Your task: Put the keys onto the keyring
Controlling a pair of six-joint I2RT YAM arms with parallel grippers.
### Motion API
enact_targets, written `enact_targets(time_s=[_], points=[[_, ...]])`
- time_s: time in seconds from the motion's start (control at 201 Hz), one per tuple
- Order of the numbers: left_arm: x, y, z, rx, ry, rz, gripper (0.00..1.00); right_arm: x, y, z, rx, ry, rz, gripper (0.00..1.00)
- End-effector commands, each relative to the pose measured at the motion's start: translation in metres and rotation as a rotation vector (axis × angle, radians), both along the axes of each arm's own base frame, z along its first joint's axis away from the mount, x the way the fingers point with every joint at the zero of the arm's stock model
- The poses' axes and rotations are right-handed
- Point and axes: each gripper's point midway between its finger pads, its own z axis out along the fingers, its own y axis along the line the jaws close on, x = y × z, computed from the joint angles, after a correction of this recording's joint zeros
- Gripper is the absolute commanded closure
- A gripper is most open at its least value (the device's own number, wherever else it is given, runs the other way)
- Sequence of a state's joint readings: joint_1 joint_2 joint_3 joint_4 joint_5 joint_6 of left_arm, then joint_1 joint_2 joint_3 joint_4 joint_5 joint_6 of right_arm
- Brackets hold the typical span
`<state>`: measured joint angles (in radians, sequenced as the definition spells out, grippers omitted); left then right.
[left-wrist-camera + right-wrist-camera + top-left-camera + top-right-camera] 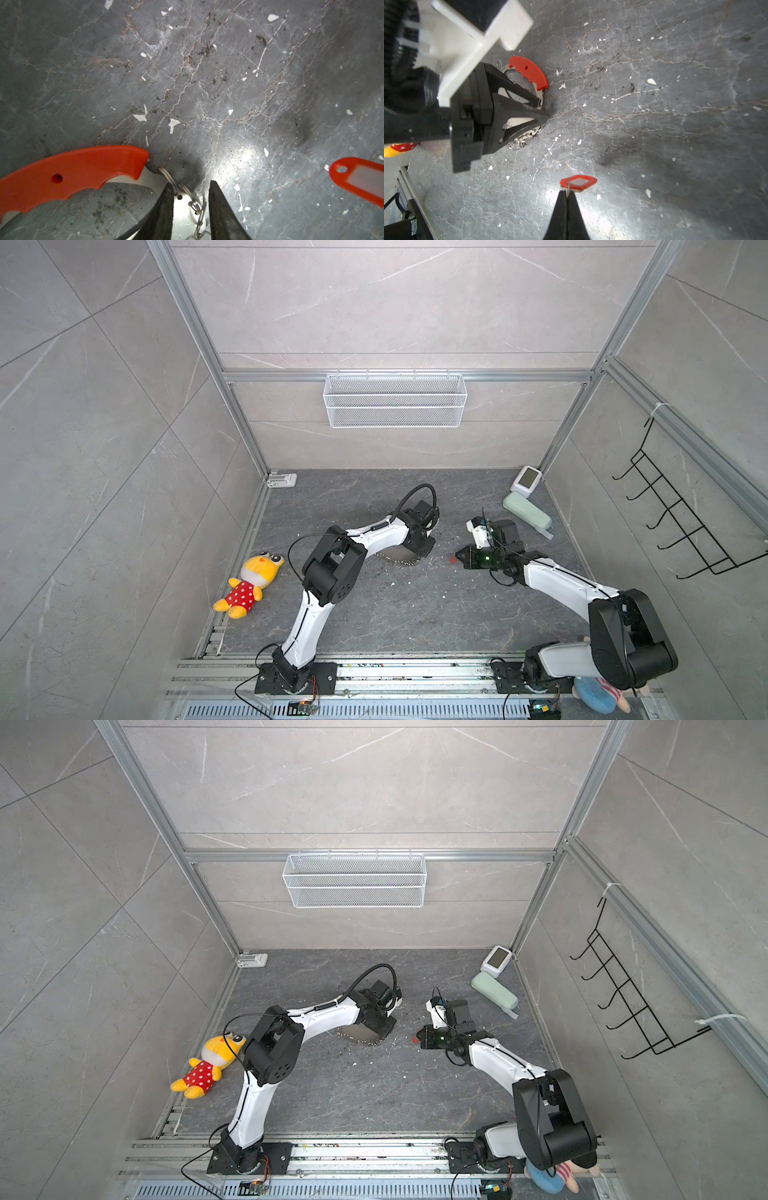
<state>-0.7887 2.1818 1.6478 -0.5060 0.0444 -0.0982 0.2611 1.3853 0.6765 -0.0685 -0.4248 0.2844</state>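
Right pincer (566, 194), as I see it, pinches shut on small red plastic tag (579, 182), white label window showing.

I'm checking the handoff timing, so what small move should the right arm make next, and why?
Probably ease the right pincer toward the keyring. It is shut on the keys, whose red tag is held off the floor, apart from the ring. The left pincer straddles the ring's band and silver loops, seemingly steadying it.
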Motion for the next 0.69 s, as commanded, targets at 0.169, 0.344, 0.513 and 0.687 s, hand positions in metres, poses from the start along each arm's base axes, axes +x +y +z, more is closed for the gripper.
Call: enact_targets(time_s=[0.169,0.344,0.513,0.687], points=[[0.002,0.0,0.018,0.002,-0.025,0.026,0.77,-0.002,0.0,0.005,0.025,-0.013,0.0,1.0],[0.0,0.001,0.011,0.019,-0.016,0.026,0.68,-0.003,-0.001,0.004,0.029,-0.013,-0.001,1.0],[0.001,0.006,-0.005,0.068,-0.011,0.015,0.78,-0.004,-0.001,0.006,0.031,-0.017,0.0,1.0],[0.012,0.008,0.011,0.058,-0.05,0.012,1.0,-0.004,-0.003,0.006,0.032,-0.017,-0.005,1.0]])
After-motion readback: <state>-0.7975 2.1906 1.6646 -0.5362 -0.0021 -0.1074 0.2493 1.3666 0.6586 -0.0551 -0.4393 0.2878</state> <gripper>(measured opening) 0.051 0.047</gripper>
